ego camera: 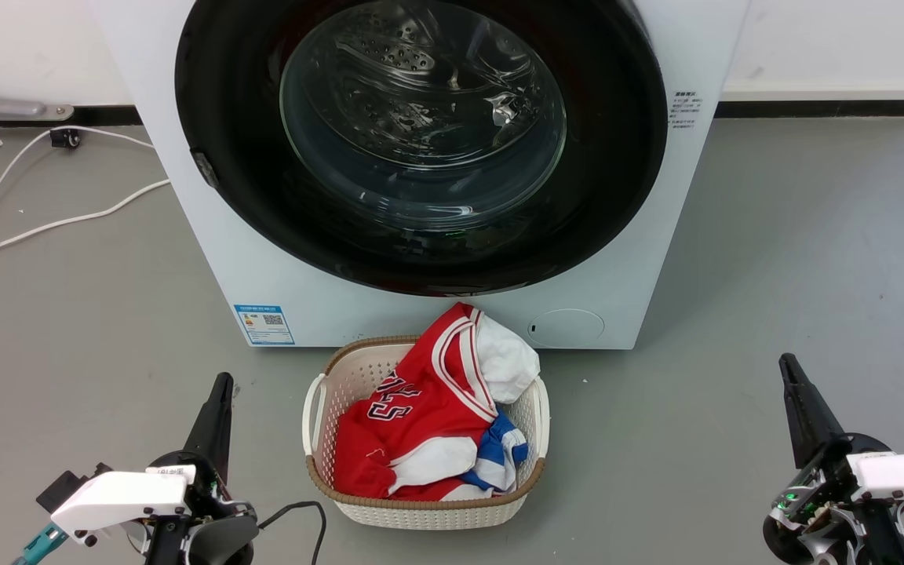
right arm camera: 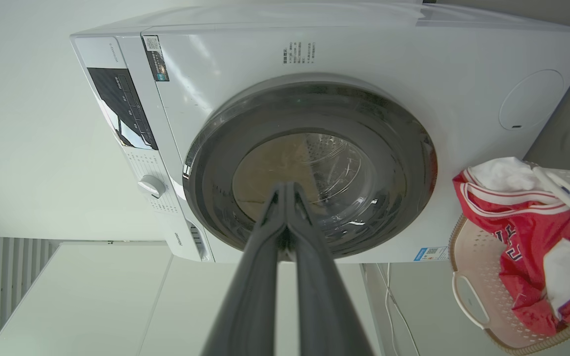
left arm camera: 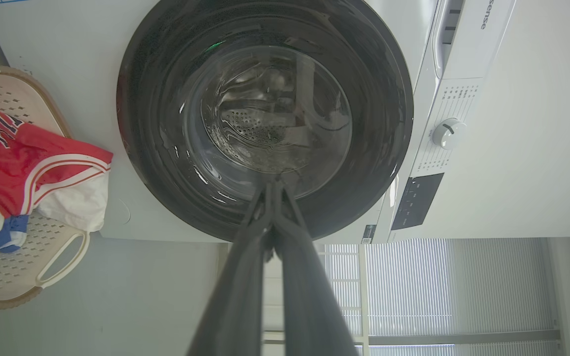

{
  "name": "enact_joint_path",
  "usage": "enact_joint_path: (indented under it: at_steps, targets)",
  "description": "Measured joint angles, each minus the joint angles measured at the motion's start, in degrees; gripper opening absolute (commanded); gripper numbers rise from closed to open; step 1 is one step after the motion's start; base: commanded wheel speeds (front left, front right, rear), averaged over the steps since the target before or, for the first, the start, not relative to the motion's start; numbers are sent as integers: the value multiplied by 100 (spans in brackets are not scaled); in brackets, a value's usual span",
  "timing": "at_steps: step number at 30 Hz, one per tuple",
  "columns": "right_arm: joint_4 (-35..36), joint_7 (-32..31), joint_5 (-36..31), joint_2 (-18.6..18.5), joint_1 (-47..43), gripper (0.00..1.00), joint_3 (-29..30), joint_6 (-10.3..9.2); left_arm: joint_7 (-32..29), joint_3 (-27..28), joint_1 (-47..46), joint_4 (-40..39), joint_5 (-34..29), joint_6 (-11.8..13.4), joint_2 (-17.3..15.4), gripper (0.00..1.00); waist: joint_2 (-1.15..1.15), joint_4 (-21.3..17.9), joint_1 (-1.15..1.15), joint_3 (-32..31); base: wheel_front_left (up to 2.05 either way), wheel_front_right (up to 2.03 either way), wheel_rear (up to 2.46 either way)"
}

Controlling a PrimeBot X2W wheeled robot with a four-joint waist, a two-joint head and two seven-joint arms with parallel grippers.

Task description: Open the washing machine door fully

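Both arms sit low: left gripper [ego camera: 219,400] at seven o'clock, right gripper [ego camera: 793,384] at five, each with fingers pressed together on nothing. At twelve, the washing machine door [ego camera: 421,141] looks flush against the washing machine [ego camera: 209,259]. I judge the whole opening remains.

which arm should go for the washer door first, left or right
Left, probably: the grey catch on the washing machine door sits at its left rim, nearer the left end effector than the right end effector.
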State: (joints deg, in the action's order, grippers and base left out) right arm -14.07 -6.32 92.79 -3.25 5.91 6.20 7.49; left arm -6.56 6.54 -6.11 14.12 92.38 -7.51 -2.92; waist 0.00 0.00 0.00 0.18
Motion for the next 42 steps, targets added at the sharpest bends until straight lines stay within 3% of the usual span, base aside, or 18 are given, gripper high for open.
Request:
enact_joint_path:
  at_steps: [13,14,25,42]
  targets:
    - [0,-2,-7,4,0,0,7,0,0,0,0,1,0,0,0,0,0,0,0,0,0,0,0]
    - [-15,-1,-5,4,-9,100,5,0,1,-3,7,21,-1,1,0,100,0,0,0,0,0,0,0]
    - [-174,175,-309,33,-298,100,-15,-9,180,-33,282,126,-223,12,21,100,0,2,0,2,0,0,0]
    - [494,625,-2753,34,-472,100,-215,-9,635,-304,354,-597,-2429,422,20,100,0,14,0,12,0,0,0]
